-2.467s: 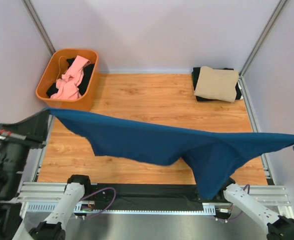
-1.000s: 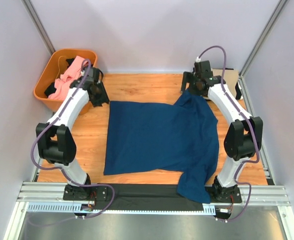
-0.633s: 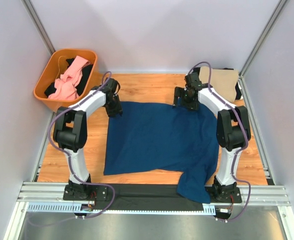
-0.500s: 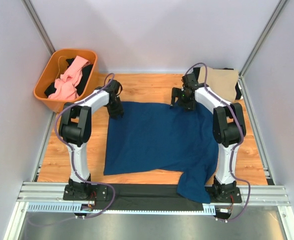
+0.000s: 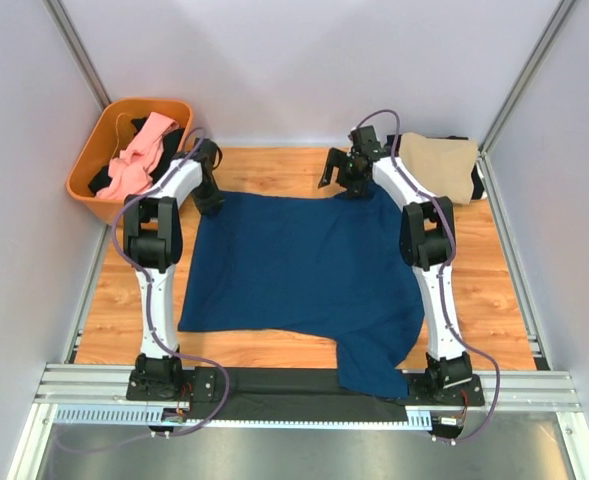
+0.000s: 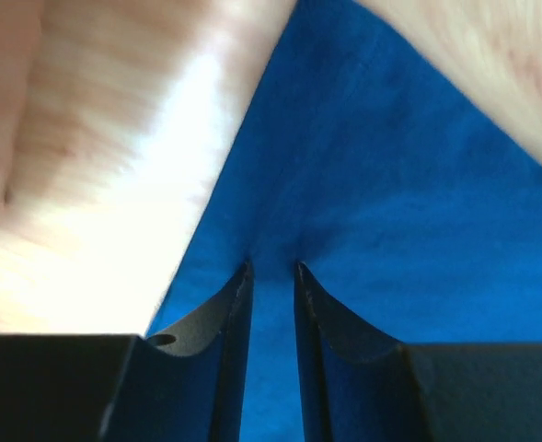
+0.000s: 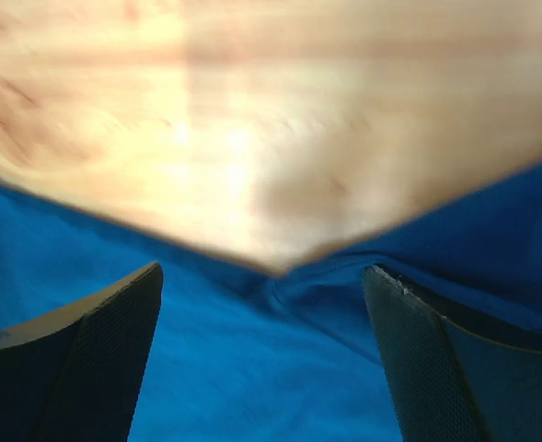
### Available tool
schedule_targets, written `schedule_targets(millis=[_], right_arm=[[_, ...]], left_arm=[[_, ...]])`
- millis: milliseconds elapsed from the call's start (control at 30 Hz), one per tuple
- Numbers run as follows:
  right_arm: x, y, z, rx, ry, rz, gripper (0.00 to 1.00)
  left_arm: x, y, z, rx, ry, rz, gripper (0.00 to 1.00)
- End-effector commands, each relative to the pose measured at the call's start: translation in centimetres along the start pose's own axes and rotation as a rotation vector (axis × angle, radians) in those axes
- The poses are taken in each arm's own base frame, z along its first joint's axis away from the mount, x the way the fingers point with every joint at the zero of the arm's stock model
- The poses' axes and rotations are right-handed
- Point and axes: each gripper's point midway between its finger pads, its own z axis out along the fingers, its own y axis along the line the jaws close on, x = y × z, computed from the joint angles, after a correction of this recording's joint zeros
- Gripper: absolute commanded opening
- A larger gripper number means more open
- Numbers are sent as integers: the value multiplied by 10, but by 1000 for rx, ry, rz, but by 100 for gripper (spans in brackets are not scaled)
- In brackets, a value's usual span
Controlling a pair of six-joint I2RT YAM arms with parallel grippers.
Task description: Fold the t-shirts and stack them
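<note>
On the table (image 5: 274,168): a navy t-shirt (image 5: 304,265) lies spread flat across the middle, with both hands at its far edge.
Left hand (image 6: 272,269): the fingers (image 6: 229,304) are nearly together and pinch a small fold of the navy t-shirt at its far left corner. The cloth puckers toward the tips.
Right hand (image 7: 263,269): the fingers are spread wide and hold nothing. They sit over the far right part of the shirt's edge, where a small ruffle of hem lies between the tips.
Shirt relative to the hands: the cloth runs from both hands toward the near side, its far edge lying between them. The near right part drapes past the table's near edge.
Other t-shirts: a folded tan t-shirt (image 5: 439,168) rests on a black t-shirt (image 5: 473,186) at the far right corner, just right of the right hand. A pink t-shirt (image 5: 134,165) lies crumpled in the orange basket (image 5: 84,186) at the far left.
Hard to make out: it cannot be told whether the right hand's tips touch the cloth. The black t-shirt shows only as a thin rim. The right arm covers part of the navy shirt's right side.
</note>
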Motion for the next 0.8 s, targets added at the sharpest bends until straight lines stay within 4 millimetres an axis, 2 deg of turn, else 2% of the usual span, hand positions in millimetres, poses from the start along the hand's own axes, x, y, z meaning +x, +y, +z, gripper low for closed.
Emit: schedule_targets(millis=[0,33,100,167,200,267,300,333,367,400,433,467,500,533,567,600,633,667,700,733,767], right_arm=[[-17,23,9,-80,-23,38,91],[-39,40,0,-129,-80,14,93],[-54,57,0,-212,-120,-26,98],[-71,73,-12,-274,-170,-60,100],[-81,87,-23,-336,-205,-92,100],[-90,104,-42,-397,-239,-135,100],[-93,119,-62,-443,-252,-165,100],[-94,125,-75,-458,-258,-193,100],[-87,126,-79,-458,-239,-204,100],[-88,137,-110,-459,-263,-228,100],[-84,138,-122,-443,-272,-242,100],[-59,122,-110,-392,-206,-218,100],[-63,126,-146,-352,-268,-225,100],[-55,119,-152,-308,-269,-215,100],[-41,110,-153,-258,-252,-199,100],[-23,86,-161,-157,-239,-167,100],[-11,71,-162,-94,-226,-149,100],[1,59,-164,-34,-215,-140,100],[19,30,-167,90,-192,-121,100],[28,19,-168,140,-178,-114,100],[33,2,-173,220,-180,-106,100]], left_arm=[[-28,16,-1,-59,-26,-11,32],[-32,14,-6,-54,-28,-18,32],[-39,6,-24,-11,-36,-29,32],[-35,3,-36,22,-25,-56,33],[-39,1,-58,55,-52,-69,33],[-27,2,-73,81,-37,-91,34],[-29,-4,-102,139,-68,-95,34],[-16,-1,-106,143,-51,-89,35],[-14,-2,-117,159,-70,-89,35],[-13,-3,-147,191,-122,-78,36],[-1,2,-149,184,-116,-68,37],[4,3,-157,190,-133,-56,38],[5,6,-177,214,-168,-55,38],[19,14,-171,201,-145,-49,38],[25,18,-174,201,-147,-46,38],[29,22,-183,215,-167,-47,38],[41,26,-171,210,-150,-43,38],[48,23,-174,246,-149,-31,38],[53,23,-171,261,-143,-25,38],[63,22,-161,268,-127,-16,38],[69,19,-159,277,-124,3,38]])
